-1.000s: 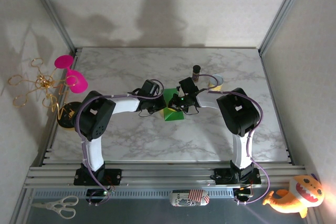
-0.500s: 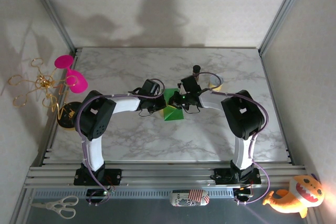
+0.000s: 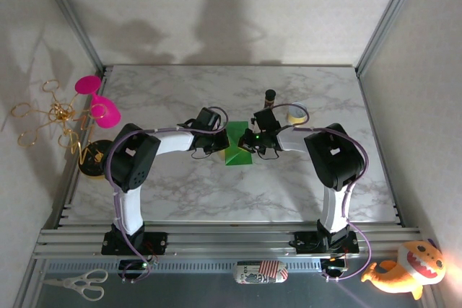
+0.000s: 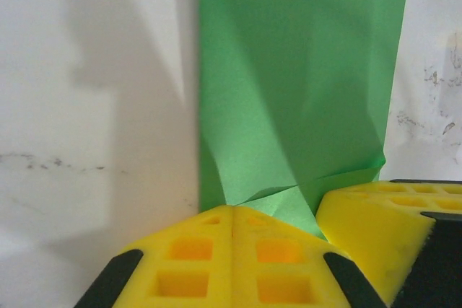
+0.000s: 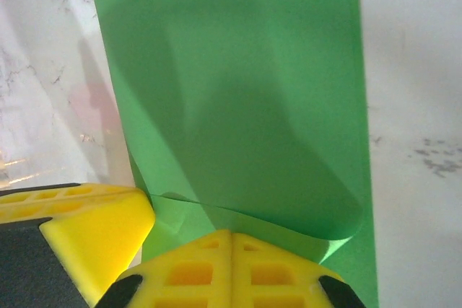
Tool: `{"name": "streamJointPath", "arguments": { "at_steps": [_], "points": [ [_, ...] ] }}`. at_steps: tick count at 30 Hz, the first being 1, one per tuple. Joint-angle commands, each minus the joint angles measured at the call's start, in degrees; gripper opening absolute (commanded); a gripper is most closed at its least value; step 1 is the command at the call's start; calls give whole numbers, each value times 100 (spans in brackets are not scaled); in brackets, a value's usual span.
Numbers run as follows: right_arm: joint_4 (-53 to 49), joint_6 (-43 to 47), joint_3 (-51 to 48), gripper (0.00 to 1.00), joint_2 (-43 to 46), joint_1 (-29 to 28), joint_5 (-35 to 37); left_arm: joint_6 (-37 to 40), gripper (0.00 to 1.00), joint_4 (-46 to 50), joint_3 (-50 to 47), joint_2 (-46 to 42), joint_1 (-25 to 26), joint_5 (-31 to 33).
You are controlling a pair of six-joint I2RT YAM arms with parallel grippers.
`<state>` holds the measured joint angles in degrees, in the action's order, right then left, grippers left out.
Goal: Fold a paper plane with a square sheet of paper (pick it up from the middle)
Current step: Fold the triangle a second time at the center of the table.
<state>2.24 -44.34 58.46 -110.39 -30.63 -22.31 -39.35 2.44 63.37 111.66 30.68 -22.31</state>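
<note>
Item: sheet of paper, green, part-folded, centre of marble table; left gripper at 9 o'clock, right gripper at 3 o'clock, both apparently pinching its edges. Risk: uneven pull tears it

Bench: grey-veined white marble top.
Centre: sheet of paper, bright green, creased.
Far right: tape roll, near a small dark bottle.

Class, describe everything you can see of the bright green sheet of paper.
The thin, plain bright green sheet of paper is partly folded, with a curled flap and soft creases, on the marble table. The left gripper and right gripper, yellow-padded and shut, appear to pinch it from opposite sides.
</note>
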Motion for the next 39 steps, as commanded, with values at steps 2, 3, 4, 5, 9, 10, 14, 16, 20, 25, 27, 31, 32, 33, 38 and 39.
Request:
{"name": "streamJointPath", "arguments": {
  "at_steps": [2, 3, 4, 5, 9, 10, 14, 16, 20, 25, 27, 31, 32, 33, 38, 39],
  "points": [
    [-346, -111, -352, 4, -194, 31, 452, 214, 1, 420, 216, 135, 23, 132],
    [-368, -110, -374, 4, -202, 27, 482, 241, 2, 461, 291, 84, 26, 122],
    [-409, -110, -391, 4, -214, 28, 534, 249, 3, 493, 377, 23, 26, 101],
    [-442, -110, -388, 4, -228, 31, 574, 245, 4, 510, 438, -49, 26, 68],
    [-538, -77, -380, 4, -281, 31, 705, 70, 11, 481, 431, -413, 76, -36],
    [-540, -83, -388, 3, -297, 29, 716, -13, 12, 424, 363, -486, 102, -64],
    [-591, -93, -362, 3, -368, 30, 710, -420, 13, 162, 9, -666, 274, -232],
    [-625, -93, -361, 3, -378, 31, 722, -554, 13, 108, -108, -693, 371, -258],
    [-672, -93, -353, 4, -402, 32, 736, -737, 13, 73, -267, -685, 517, -283],
    [-672, -93, -344, 3, -440, 35, 710, -803, 13, 5, -424, -595, 579, -335],
    [-696, -78, -322, 3, -457, 26, 704, -819, 13, -32, -480, -566, 589, -362],
    [-733, -51, -310, 3, -470, 30, 719, -797, 13, -49, -567, -506, 594, -354],
    [-734, -49, -317, 3, -473, 31, 718, -794, 12, -55, -587, -492, 596, -353],
    [-740, -48, -317, 3, -473, 23, 719, -782, 12, -54, -604, -480, 594, -354],
    [-760, -36, -300, 3, -497, 28, 713, -753, 12, -58, -664, -452, 597, -327],
    [-768, -31, -291, 4, -501, 31, 719, -749, 12, -56, -685, -444, 596, -327]
  ]
}}
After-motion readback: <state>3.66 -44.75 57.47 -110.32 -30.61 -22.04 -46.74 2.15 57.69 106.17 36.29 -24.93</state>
